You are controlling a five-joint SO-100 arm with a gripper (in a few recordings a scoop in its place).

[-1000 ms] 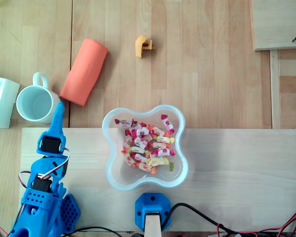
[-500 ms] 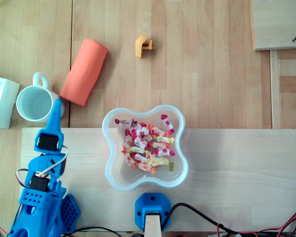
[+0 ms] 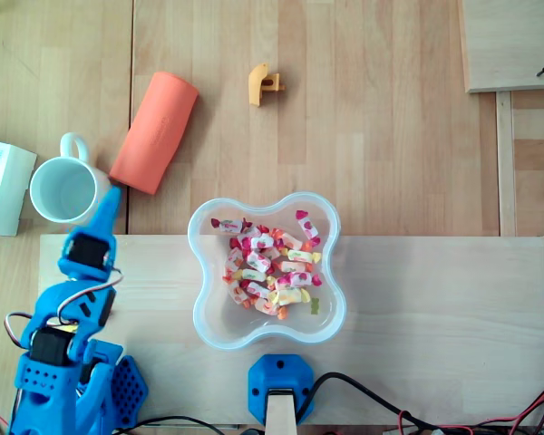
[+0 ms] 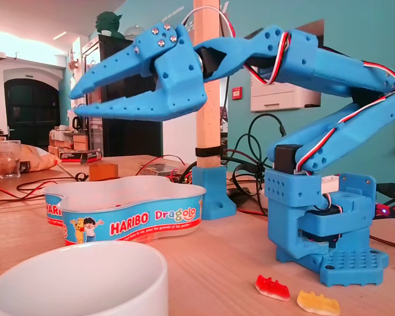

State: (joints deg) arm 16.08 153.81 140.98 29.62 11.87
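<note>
My blue gripper (image 3: 110, 201) points toward the far side of the table, its tip just right of a white mug (image 3: 63, 188). In the fixed view the gripper (image 4: 76, 103) hangs in the air, open by a narrow gap, with nothing between its fingers. It hovers beside the mug's rim (image 4: 79, 276). The clear bowl (image 3: 202, 304), to the right of the arm in the overhead view, holds several wrapped candies (image 3: 267, 267).
An orange cylinder (image 3: 154, 132) lies beyond the mug, and a small yellow part (image 3: 264, 84) lies farther back. A white box (image 3: 0, 186) sits at the left edge. A blue foot with a wooden post (image 3: 279, 388) stands in front of the bowl. Two gummy bears (image 4: 272, 287) lie by the arm's base.
The arm's body has shifted left and toward the near edge. The gripper now leans more to the right, with its tip still beside the mug.
</note>
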